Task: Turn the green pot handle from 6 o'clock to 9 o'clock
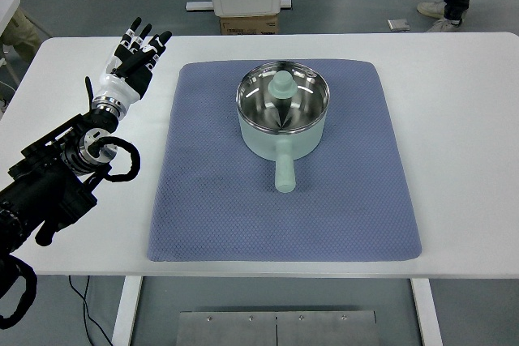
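Pot (282, 111) untouched, handle (285, 173) at 6 o'clock.
My left hand (134, 58) hovers at pot's 9 o'clock, fingers apart, empty; next I reach for handle, sweep it clockwise.

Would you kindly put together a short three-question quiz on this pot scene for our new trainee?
1. True or false: the green pot has its handle pointing toward the robot's side, at 6 o'clock.
2. Multiple choice: the pot stands on A) the bare white table, B) the blue-grey mat, C) a tray.
3. Fill in: the left hand hovers over the table to the ____ of the mat, fingers spread and holding nothing.

Key: 1 true; 2 B; 3 left.
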Motion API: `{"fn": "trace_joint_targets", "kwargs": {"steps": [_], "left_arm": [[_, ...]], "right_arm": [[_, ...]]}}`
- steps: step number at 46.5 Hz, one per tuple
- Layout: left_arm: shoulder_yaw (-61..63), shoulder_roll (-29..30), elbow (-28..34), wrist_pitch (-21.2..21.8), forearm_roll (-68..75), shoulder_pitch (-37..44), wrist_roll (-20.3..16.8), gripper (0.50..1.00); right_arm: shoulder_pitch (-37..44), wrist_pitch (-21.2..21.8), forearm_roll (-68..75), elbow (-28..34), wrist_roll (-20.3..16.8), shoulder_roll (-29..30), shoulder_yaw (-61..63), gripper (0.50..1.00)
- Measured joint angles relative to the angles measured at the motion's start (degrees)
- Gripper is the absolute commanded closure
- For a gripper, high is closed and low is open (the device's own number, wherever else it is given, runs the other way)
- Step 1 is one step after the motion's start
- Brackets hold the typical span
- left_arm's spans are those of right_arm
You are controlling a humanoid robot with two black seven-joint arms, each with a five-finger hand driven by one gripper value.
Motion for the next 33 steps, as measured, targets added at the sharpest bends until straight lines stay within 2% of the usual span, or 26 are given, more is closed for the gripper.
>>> {"fn": "trace_joint_targets", "kwargs": {"steps": [33], "left_arm": [[-0.23, 0.76, -0.05, -0.06, -0.16, 0.03, 0.0, 0.5]], "right_arm": [[0.0, 0.01, 0.0, 0.0, 0.01, 0.0, 0.0, 0.5]]}}
